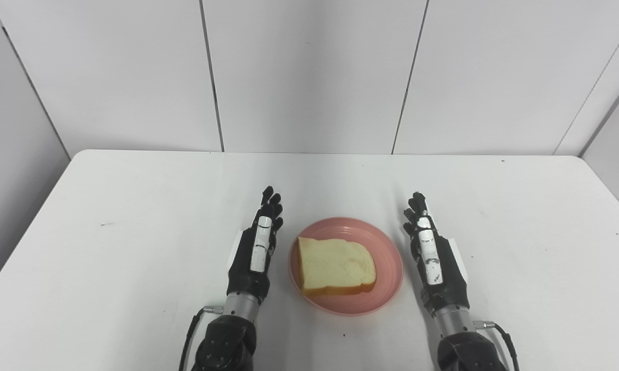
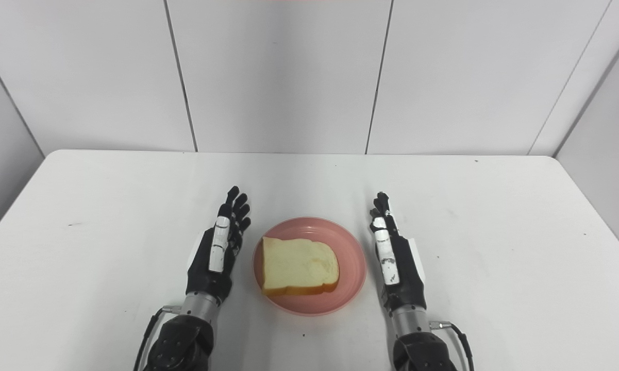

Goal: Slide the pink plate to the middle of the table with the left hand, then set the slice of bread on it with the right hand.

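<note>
Bread, one soft yellow-white slice point(image 1: 336, 266), lies flat on the round pink plate point(image 1: 386, 247) near the middle of the white table point(image 1: 134, 247), so the job looks done. Left hand point(image 1: 255, 247) and right hand point(image 1: 430, 255) wait beside the plate, fingers straight, holding nothing, not touching it.

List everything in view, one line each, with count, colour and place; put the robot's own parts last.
Round pink plate: one, pink, near the table's middle, between the two hands.
Slice of white bread: one, pale with a tan crust, lying flat on the plate.
White table: one, white, filling the lower view.
Wall panels: several, light grey, behind the table.
Left hand: one, black and white, open, left of the plate.
Right hand: one, black and white, open, right of the plate.
</note>
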Controlling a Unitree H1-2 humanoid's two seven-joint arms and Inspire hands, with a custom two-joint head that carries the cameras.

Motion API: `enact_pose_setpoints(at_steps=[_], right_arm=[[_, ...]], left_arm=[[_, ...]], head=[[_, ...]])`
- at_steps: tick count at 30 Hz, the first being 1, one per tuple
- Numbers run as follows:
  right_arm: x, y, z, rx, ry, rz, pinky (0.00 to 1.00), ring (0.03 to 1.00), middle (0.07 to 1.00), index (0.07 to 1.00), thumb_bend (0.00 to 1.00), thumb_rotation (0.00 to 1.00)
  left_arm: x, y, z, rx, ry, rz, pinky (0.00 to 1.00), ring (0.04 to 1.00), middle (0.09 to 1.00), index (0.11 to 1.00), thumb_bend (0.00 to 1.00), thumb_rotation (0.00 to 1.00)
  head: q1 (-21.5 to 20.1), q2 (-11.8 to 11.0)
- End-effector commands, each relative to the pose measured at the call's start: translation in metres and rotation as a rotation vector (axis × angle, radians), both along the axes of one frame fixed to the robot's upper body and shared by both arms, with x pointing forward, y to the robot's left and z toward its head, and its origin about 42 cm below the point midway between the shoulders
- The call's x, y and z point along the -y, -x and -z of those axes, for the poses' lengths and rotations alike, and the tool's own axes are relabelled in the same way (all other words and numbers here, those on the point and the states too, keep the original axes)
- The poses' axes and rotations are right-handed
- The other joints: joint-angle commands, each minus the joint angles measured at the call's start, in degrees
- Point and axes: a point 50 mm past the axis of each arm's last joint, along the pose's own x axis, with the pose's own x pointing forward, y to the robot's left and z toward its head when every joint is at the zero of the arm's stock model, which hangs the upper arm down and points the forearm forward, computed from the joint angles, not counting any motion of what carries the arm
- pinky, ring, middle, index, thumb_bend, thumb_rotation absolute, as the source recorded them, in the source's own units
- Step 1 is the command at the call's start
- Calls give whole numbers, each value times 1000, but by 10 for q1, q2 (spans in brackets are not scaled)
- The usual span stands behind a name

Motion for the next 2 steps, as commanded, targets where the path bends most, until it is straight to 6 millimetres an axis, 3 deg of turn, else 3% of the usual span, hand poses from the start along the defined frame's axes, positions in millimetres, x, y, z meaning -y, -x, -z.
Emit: enact_pose_setpoints(at_steps=[1, 2], right_arm=[[-1, -3, -16, 52, -6, -12, 1000, 1000, 1000, 1000, 618, 967], [-1, -3, -17, 54, -4, -13, 1000, 1000, 1000, 1000, 616, 973]], left_arm=[[1, -3, -10, 41, 4, 0, 1000, 1000, 1000, 1000, 685, 1000], [0, -3, -11, 42, 4, -2, 1000, 1000, 1000, 1000, 686, 1000]], head=[[2, 2], [2, 4]])
